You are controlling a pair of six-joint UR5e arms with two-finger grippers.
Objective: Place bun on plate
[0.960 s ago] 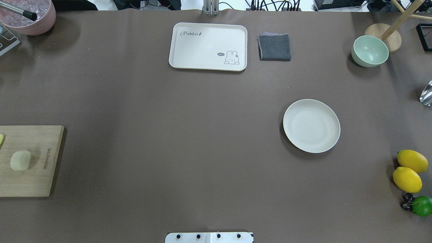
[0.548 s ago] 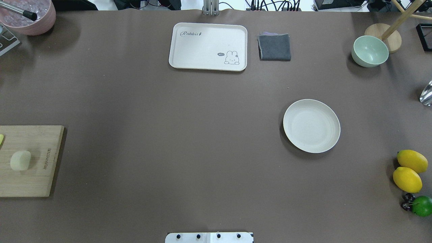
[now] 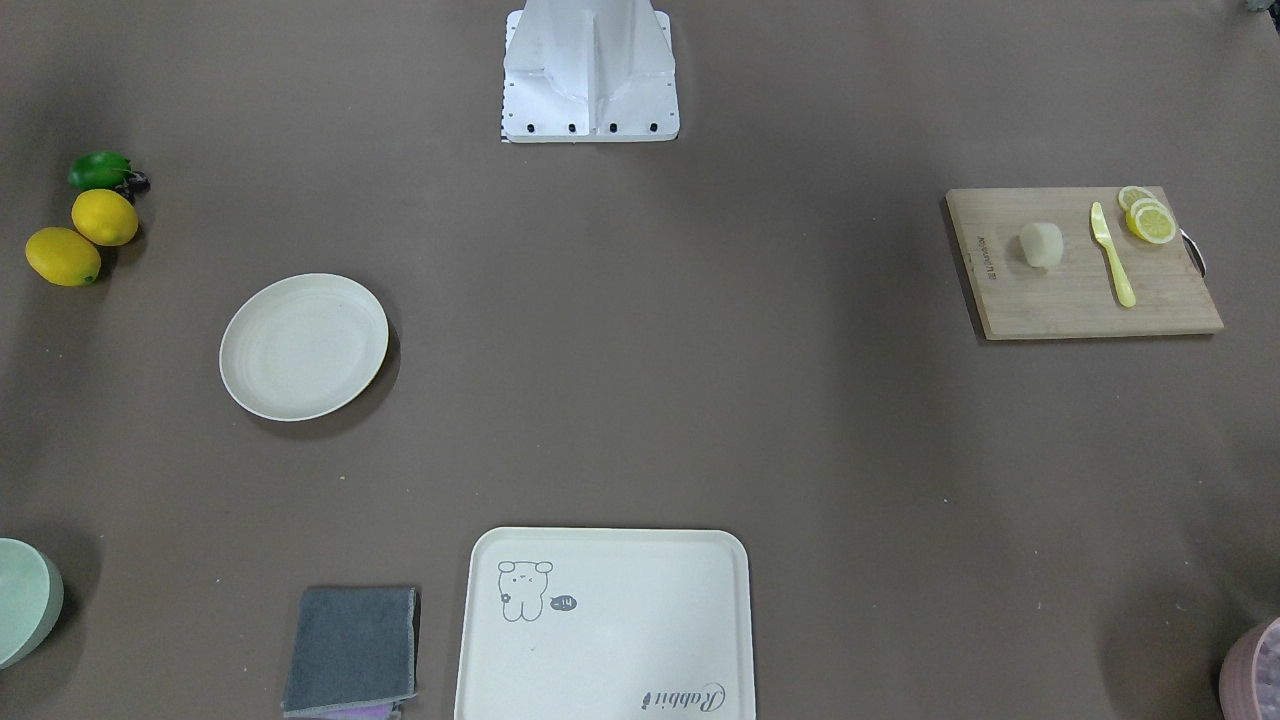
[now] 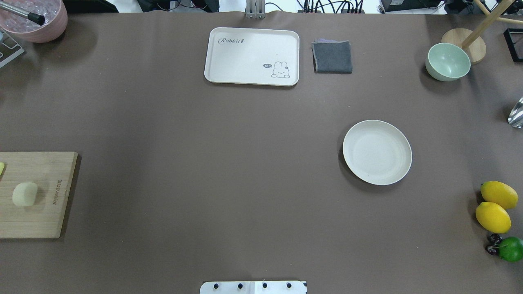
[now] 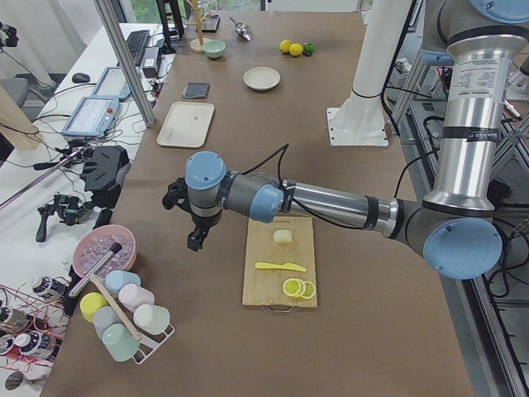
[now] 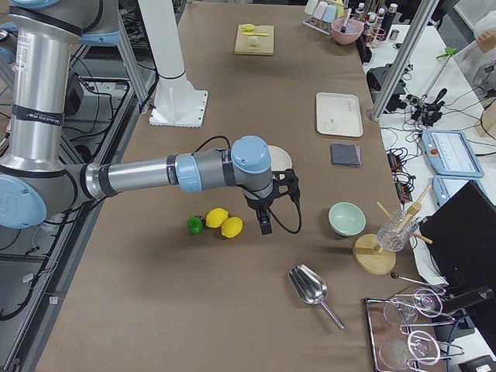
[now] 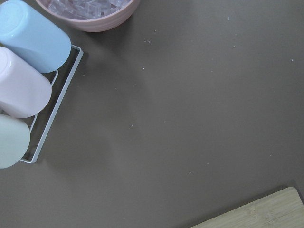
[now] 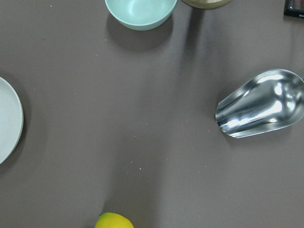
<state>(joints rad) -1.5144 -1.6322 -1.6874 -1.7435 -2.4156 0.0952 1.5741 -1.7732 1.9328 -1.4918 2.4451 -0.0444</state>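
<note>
The bun [image 4: 24, 193] is a small pale lump lying on a wooden cutting board [image 4: 45, 220] at the table's left edge; it also shows as the bun [image 3: 1040, 244] and the bun [image 5: 283, 236]. The round cream plate [image 4: 377, 152] sits bare on the right half, seen again as the plate [image 3: 303, 346]. My left gripper [image 5: 196, 241] hangs over bare table beyond the board, apart from the bun. My right gripper [image 6: 266, 226] hangs near the lemons, beside the plate [image 6: 282, 159]. Both grippers are open.
On the board lie a yellow knife [image 3: 1112, 254] and lemon slices [image 3: 1150, 218]. A rabbit-print tray [image 4: 252, 56], grey cloth [image 4: 332, 57] and green bowl [image 4: 448, 61] line the far side. Two lemons [image 4: 494, 206], a lime [image 4: 510, 249], a metal scoop [image 8: 261, 110], a cup rack [image 7: 28, 80] and a pink bowl [image 4: 34, 20] sit at the ends.
</note>
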